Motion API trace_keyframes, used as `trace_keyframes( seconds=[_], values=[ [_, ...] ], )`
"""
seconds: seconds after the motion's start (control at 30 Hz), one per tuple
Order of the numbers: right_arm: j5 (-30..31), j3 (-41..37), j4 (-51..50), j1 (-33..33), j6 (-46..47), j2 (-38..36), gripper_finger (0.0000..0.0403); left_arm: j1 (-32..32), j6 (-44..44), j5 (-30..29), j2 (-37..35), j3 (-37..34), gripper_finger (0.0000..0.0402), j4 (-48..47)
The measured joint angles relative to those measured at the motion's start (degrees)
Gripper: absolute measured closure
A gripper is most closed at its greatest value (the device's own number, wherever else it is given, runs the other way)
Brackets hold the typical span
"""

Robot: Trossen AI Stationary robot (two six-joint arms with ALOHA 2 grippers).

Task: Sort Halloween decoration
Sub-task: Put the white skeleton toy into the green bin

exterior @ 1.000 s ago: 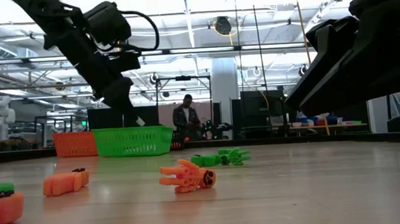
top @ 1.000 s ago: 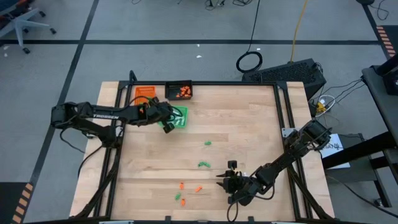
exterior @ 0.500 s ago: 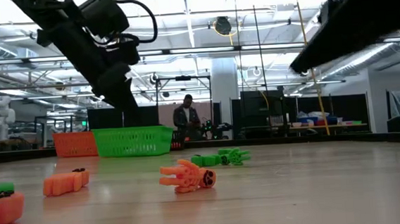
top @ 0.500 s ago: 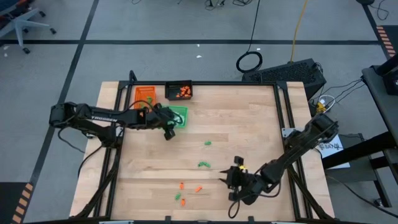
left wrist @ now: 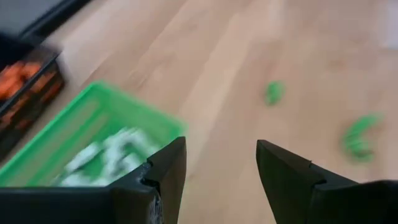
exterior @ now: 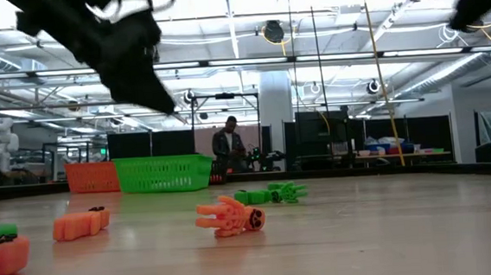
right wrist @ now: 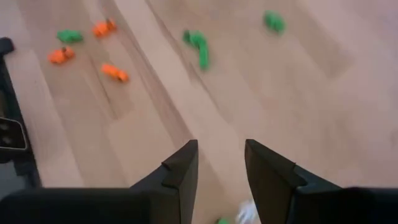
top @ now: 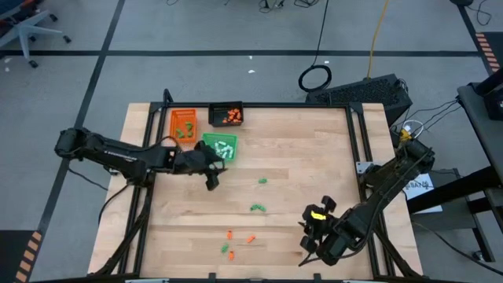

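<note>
Both jaws stand parted and empty above a wooden table [top: 314, 149]

Left gripper [top: 211, 182] hovers beside the green tray [top: 221, 146] holding white pieces; right gripper [top: 308, 242] hangs near the front edge; green and orange Halloween decoration [top: 239, 236] lies scattered between

The counter [top: 314, 165] is pale wood in butted planks, smooth with a light sheen. The scattered decoration pieces [exterior: 230, 216] look like moulded plastic, slightly glossy. The green tray [exterior: 163, 173] is plastic with meshed walls. The left gripper's fingers [left wrist: 283, 177] are dark, matt and smooth, like hard plastic. The floor [top: 236, 39] is grey and matt.
</note>
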Motion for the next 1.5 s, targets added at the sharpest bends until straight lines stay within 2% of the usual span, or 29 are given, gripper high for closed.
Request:
trace_keyframes(
  seconds=[0.17,0.37,0.6,0.8,0.97,1.17,1.33,1.5],
  values=[
    [-9.17,0.00,-0.43,0.69,10.30,0.65,0.0257,-8.87,1.08,-2.08,-1.90,0.02,0.0210,7.33],
    [-13.08,0.00,-6.00,1.80,20.33,4.97,0.0211,-18.43,4.28,-4.84,-0.53,0.02,0.0210,15.88],
    [-16.45,0.00,-6.21,1.36,27.83,11.78,0.0181,-23.23,5.46,-5.62,-0.35,0.02,0.0210,20.02],
    [-17.05,0.00,-6.09,0.10,28.16,14.58,0.0172,-25.23,5.38,-7.32,0.79,0.02,0.0210,20.65],
    [-17.19,0.00,-6.07,-0.60,28.07,16.89,0.0175,-26.00,5.39,-7.53,2.77,0.02,0.0210,22.83],
    [-20.73,0.02,-5.21,-0.70,28.09,19.64,0.0195,-26.74,5.37,-7.53,3.78,0.02,0.0210,24.65],
    [-20.46,0.15,-3.70,-0.71,27.11,20.32,0.0225,-27.53,5.32,-7.53,3.78,0.02,0.0210,24.87],
    [-19.69,0.13,-3.20,-0.71,26.89,20.38,0.0273,-28.24,5.28,-7.53,3.78,0.02,0.0210,26.33]
  ],
)
